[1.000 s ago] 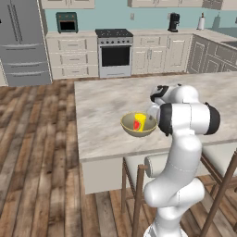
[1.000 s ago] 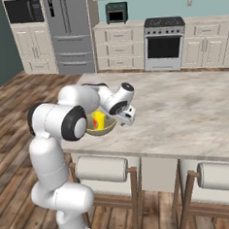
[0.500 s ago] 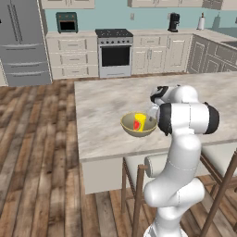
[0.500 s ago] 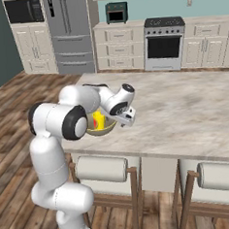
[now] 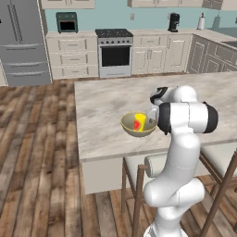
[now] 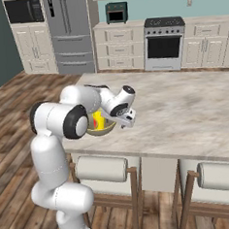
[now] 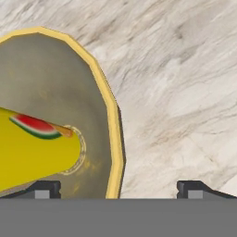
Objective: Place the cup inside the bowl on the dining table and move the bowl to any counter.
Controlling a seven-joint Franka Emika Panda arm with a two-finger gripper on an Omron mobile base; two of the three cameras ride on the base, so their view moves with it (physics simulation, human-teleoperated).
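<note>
Standing upright inside the olive bowl [image 7: 55,92], yellow cup [image 7: 32,148] shows red patch; gripper [image 7: 118,187] spread wide.

Bare dining table [image 5: 106,99] all around the bowl [image 5: 132,127]; cup [image 5: 139,122] inside.

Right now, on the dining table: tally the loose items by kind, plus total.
cup: 1, standing inside the bowl
bowl: 1, on the dining table
Total: 2
</note>
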